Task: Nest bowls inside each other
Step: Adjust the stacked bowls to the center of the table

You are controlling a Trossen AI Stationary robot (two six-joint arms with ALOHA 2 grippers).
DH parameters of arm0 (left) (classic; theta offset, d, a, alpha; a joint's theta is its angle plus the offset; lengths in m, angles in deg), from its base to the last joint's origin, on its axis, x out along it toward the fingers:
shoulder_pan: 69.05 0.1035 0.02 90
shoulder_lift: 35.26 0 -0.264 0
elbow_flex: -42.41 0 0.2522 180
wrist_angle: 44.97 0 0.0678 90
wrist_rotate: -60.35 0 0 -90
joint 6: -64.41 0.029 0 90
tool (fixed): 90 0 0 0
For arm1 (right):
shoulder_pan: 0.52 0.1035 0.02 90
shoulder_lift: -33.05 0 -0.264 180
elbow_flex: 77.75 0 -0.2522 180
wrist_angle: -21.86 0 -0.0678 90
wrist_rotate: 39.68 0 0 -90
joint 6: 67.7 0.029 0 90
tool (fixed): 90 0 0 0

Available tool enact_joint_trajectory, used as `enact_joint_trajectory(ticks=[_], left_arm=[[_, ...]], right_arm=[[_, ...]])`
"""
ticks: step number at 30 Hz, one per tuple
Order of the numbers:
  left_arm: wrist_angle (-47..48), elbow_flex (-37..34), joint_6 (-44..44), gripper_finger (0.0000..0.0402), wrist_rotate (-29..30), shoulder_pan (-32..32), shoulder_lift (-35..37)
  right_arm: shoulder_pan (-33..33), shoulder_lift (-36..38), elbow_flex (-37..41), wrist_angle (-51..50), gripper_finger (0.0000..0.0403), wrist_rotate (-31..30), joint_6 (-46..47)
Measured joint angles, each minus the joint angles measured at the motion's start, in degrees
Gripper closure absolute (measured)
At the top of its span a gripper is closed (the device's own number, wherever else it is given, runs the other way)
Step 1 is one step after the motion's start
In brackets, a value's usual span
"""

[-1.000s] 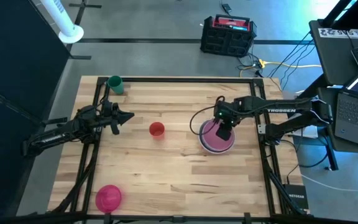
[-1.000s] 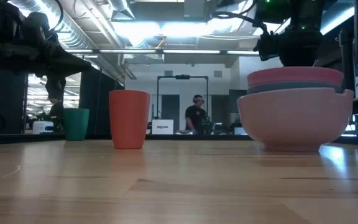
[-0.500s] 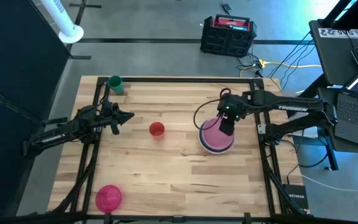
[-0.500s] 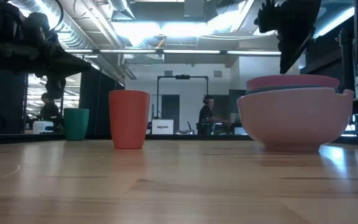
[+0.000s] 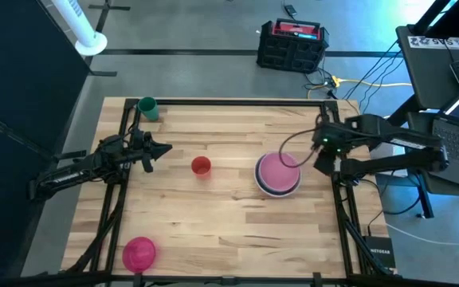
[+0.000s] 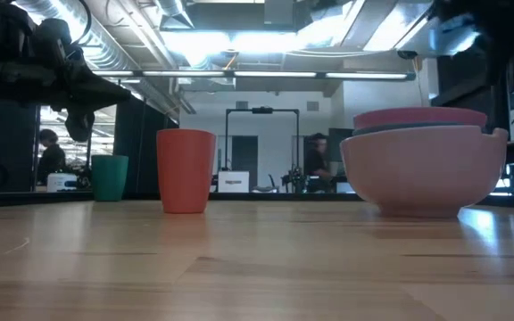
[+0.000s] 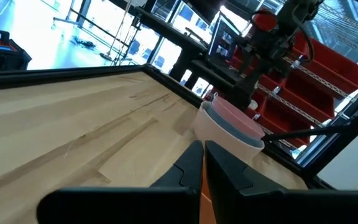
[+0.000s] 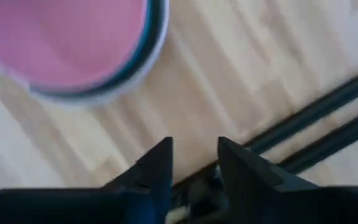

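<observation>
One magenta bowl [image 5: 139, 253] sits alone at the near left corner of the desk [image 5: 229, 231], well apart from the stack of bowls [image 5: 277, 174] toward the right. That stack looks finished, pale pink on top, so I judge the magenta one is what is left to nest. The right gripper [image 5: 323, 163] hangs just right of the stack, jaws apart and holding nothing; the left gripper [image 5: 162, 148] waits at the far left with jaws closed, empty. The low view shows teal and pale rims layered in the stack [image 6: 424, 165], which the high view also shows; only the high view shows the magenta bowl, while the red cup [image 5: 201, 166] and green cup [image 5: 147, 108] stand aside
</observation>
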State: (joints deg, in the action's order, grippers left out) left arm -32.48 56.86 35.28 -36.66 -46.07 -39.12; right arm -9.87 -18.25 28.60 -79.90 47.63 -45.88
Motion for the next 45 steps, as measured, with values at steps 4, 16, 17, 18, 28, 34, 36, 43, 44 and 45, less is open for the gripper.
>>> enact_joint_trajectory(ticks=[4,16,17,18,28,34,36,43,44,45], left_arm=[[0.04,0.0,-0.51,0.0402,0.0,0.0,0.02],[0.14,0.02,-1.69,0.0402,0.0,0.01,0.02],[0.14,0.02,-1.8,0.0402,0.0,0.01,0.02],[0.15,0.02,-1.91,0.0402,0.0,0.02,0.02],[0.17,0.02,-1.82,0.0402,0.24,0.04,0.02],[0.2,0.02,-1.66,0.0402,0.28,0.04,0.01],[0.2,0.02,-1.65,0.0402,0.28,0.04,0.01],[0.2,0.02,-1.46,0.0402,0.28,0.04,0.0],[0.2,0.02,-1.43,0.0402,0.28,0.04,0.0],[0.2,0.02,-1.4,0.0402,0.28,0.04,0.0]], right_arm=[[0.02,4.03,7.07,2.89,0.0377,6.04,0.42],[12.37,1.4,21.33,22.52,0.04,7.23,5.81],[13.51,1.04,22.3,24.05,0.0401,7.09,6.35],[14.66,0.68,23.27,25.58,0.0402,6.95,6.9],[16.87,-7.03,24.45,32.41,0.0403,5.21,5.26],[16.87,-8.12,24.4,34.43,0.0403,5.21,5.01],[16.87,-8.12,24.38,34.65,0.0403,5.21,5.06],[16.86,-8.21,24.36,36.75,0.0403,5.09,5.12],[16.86,-8.23,24.36,37.05,0.0403,5.07,5.13],[16.86,-8.24,24.35,37.35,0.0403,5.05,5.14]])
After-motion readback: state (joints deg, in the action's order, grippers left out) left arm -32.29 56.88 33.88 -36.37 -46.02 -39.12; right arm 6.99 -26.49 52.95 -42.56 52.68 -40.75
